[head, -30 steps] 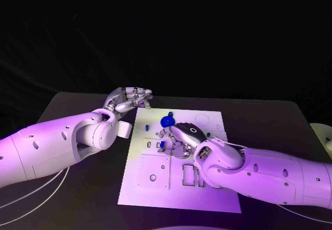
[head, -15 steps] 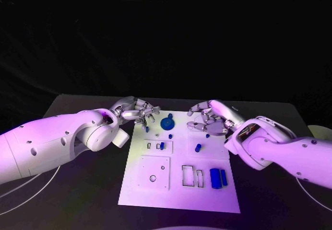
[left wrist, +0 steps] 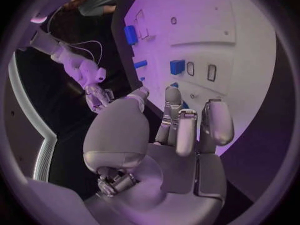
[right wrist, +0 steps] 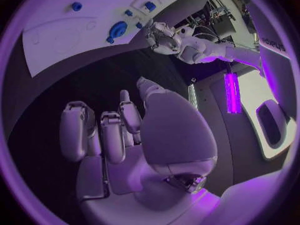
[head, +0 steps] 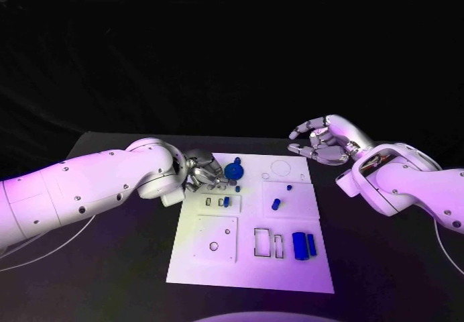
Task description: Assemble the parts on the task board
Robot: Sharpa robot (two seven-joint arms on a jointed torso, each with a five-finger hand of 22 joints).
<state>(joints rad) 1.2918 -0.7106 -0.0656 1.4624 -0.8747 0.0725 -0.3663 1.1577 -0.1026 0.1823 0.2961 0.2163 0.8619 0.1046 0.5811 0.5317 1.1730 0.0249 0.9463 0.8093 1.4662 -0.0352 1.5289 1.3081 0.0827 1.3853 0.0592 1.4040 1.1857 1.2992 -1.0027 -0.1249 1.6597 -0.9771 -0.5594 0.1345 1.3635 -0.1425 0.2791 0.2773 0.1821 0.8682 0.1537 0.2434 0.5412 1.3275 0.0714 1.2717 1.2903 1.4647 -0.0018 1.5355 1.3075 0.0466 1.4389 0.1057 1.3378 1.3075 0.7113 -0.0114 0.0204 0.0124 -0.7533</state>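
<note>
From the head view, my left hand point(head: 203, 169) sits at the nine o'clock edge of the task board point(head: 218, 268), fingers curled by the round blue part point(head: 234, 172); whether they pinch anything I cannot tell. My right hand point(head: 324, 142), off the board at two o'clock, has fingers curled in on nothing. Blue parts stand in some slots, other cutouts are bare: I judge it partly done.

At my left wrist, my fingers point(left wrist: 214, 122) lie close together over the board. At my right wrist, my fingers point(right wrist: 78, 132) are bent, nothing in them.
</note>
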